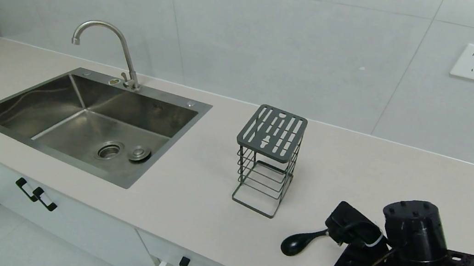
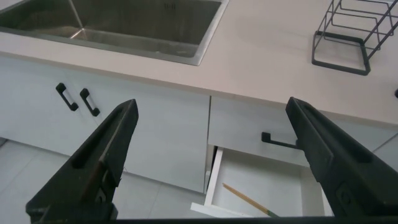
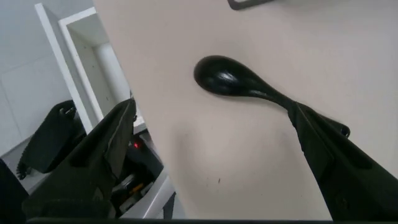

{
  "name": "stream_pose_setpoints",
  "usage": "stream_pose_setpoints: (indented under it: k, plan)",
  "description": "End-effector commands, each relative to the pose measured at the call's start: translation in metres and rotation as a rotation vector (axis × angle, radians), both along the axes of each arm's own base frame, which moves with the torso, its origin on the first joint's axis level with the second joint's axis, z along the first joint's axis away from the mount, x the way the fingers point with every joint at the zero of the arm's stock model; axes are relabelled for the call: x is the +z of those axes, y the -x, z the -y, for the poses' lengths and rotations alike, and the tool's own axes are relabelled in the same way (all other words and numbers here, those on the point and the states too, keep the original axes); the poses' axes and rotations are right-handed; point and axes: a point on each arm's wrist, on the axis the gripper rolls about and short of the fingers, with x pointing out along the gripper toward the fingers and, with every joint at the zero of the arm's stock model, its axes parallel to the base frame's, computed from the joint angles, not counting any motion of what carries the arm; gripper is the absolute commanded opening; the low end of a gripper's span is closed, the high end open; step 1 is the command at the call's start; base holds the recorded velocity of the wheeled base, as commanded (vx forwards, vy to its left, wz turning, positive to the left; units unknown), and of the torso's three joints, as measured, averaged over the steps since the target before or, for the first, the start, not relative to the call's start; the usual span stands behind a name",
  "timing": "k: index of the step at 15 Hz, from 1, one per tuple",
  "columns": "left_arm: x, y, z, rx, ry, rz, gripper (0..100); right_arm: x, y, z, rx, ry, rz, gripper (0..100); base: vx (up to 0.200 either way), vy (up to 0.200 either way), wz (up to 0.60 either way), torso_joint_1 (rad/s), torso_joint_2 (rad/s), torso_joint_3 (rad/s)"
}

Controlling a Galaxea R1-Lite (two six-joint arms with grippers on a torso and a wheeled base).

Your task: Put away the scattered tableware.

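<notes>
A glossy black spoon [image 1: 294,244], with an oval bowl and a slim handle, lies on the matte beige counter [image 1: 190,200] at about 4 o'clock from the dark wire rack [image 1: 266,160]. Its long axis runs from the bowl at 8 o'clock to the handle at 2 o'clock. The right gripper [image 1: 327,253] stands wide open above the spoon, one finger hiding part of the handle from view. The left wrist view adds the left gripper [image 2: 211,106], also spread open, before an open white drawer [image 2: 261,180] holding a thin wooden stick [image 2: 245,199].

I see bright, even light, faint shadows on the counter [image 1: 191,191], soft sheen in the sink [image 1: 147,113], wall [image 1: 277,41] seams bowed.
</notes>
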Motion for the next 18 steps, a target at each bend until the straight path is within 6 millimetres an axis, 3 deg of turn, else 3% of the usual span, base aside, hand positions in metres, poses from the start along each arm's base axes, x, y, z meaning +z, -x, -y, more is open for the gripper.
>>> stream_pose_setpoints:
  k: [1, 3, 7, 18]
  plan:
    - [0.000, 0.000, 0.000, 0.000, 0.000, 0.000, 100, -0.010, -0.019, 0.024, -0.047, 0.025, -0.021, 100, 0.000, 0.000, 0.00, 0.000, 0.00, 0.000]
    - [0.000, 0.000, 0.000, 0.000, 0.000, 0.000, 100, -0.014, -0.031, 0.039, -0.038, 0.056, -0.004, 100, 0.000, 0.000, 0.00, 0.000, 0.00, 0.000]
    - [0.000, 0.000, 0.000, 0.000, 0.000, 0.000, 100, -0.019, -0.045, 0.050, -0.050, 0.102, 0.020, 100, 0.000, 0.000, 0.00, 0.000, 0.00, 0.000]
    - [0.000, 0.000, 0.000, 0.000, 0.000, 0.000, 100, -0.044, -0.090, 0.025, 0.048, 0.104, 0.017, 100, 0.000, 0.000, 0.00, 0.000, 0.00, 0.000]
